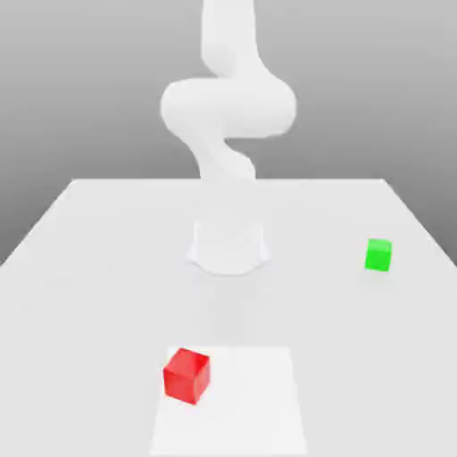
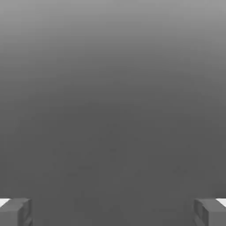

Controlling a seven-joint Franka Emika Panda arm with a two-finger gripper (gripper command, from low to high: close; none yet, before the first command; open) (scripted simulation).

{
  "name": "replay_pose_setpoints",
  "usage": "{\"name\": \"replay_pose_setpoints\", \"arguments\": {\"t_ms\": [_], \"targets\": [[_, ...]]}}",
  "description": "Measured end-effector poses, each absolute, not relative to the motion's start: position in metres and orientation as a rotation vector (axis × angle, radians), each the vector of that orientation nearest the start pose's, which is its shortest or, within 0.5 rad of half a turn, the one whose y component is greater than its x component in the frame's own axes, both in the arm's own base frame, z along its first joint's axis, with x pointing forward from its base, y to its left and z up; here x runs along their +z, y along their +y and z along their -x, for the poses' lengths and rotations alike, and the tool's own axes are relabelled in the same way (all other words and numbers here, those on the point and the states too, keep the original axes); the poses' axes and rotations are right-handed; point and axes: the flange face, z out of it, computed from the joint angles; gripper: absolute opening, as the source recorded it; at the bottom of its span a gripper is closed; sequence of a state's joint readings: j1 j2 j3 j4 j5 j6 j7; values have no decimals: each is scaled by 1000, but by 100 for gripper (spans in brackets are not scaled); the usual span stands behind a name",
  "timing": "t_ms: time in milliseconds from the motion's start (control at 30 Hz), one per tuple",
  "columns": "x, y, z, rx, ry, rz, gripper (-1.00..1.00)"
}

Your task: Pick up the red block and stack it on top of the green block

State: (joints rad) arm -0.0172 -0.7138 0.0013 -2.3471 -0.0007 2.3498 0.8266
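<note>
Red and smooth, the small red cube [image 1: 186, 375] sits toward the exterior camera's side of the white tabletop [image 1: 98, 268], well apart from the small green cube [image 1: 378, 254] toward the exterior view's right. My jaws stand wide apart, fingertips [image 2: 15, 212] holding nothing. I risk descending off-centre and nudging the red cube, since my hand view faces blank grey.
</note>
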Motion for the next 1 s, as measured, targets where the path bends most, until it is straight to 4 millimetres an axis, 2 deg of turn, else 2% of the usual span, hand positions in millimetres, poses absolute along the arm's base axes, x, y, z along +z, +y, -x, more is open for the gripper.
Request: {"name": "replay_pose_setpoints", "arguments": {"t_ms": [133,300,467,633,700,867,900,1000], "targets": [[567,-19,-425,-754,1248,2528,0],[451,-35,-448,-533,1414,2573,0],[337,-49,-440,-303,1578,2595,0],[233,-60,-403,-61,1742,2591,0],[205,-60,-394,-15,1770,2590,0],[151,-60,-391,0,1776,2591,0],[146,-60,-391,0,1777,2591,-100],[146,-60,-391,-1,1777,2591,-100]]}}
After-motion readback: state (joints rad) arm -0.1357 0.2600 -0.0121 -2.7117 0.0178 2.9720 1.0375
